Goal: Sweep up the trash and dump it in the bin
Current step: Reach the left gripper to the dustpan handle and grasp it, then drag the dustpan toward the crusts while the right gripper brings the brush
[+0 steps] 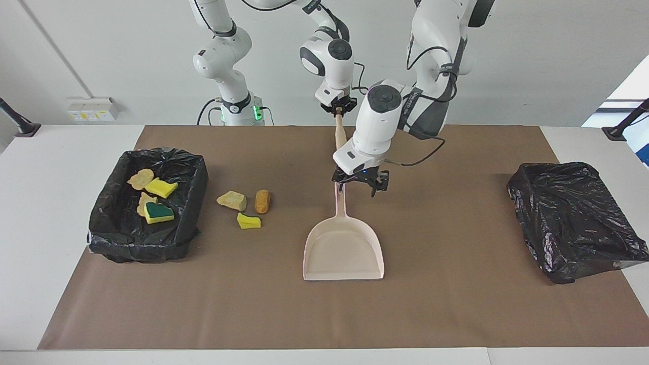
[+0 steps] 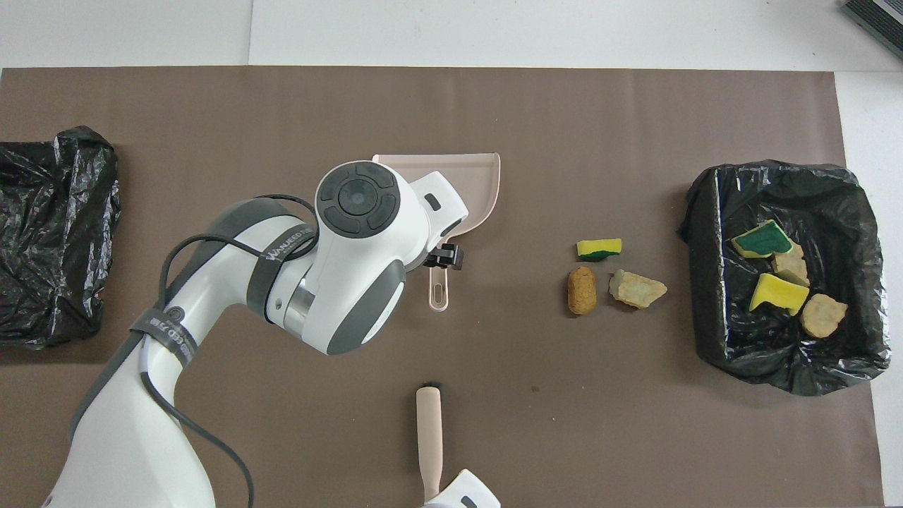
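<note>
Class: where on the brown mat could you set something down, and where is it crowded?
Bare: the mat between the pale pink plastic dustpan and the black-bagged bin at the left arm's end. Crowded: three loose scraps beside the other bin.

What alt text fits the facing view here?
The left gripper hangs open over the pink dustpan handle, while the right gripper is shut on the brush. Three scraps lie beside a lined bin.
</note>
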Motion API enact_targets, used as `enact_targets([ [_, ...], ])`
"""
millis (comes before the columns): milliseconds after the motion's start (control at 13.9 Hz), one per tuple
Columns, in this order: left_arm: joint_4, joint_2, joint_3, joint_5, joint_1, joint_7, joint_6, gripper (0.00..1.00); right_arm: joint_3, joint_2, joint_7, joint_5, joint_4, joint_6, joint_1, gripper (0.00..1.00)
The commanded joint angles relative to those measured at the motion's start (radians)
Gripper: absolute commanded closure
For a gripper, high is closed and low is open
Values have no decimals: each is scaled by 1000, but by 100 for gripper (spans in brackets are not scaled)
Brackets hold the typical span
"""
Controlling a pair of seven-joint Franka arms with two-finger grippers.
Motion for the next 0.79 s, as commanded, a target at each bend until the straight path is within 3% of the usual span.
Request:
enact_targets([
  [0, 2, 42, 17, 17, -21, -35, 62, 0, -8, 13, 9, 7, 11, 16, -4, 100],
  [144, 3, 76, 21, 17, -44, -66, 91, 0, -9, 1, 4, 3, 12, -2, -20, 100],
  [359, 5, 95, 23, 17, -45, -70, 107, 0, -12, -78, 1, -57, 11, -128, -72, 100],
  [431, 7, 100, 21, 17, -45, -72, 111, 6, -12, -113, 1, -97, 11, -190, -92, 100],
  [719, 5, 100, 21, 60, -45, -69, 122, 52, -12, -262, -19, -241, 11, -422, -207, 100],
])
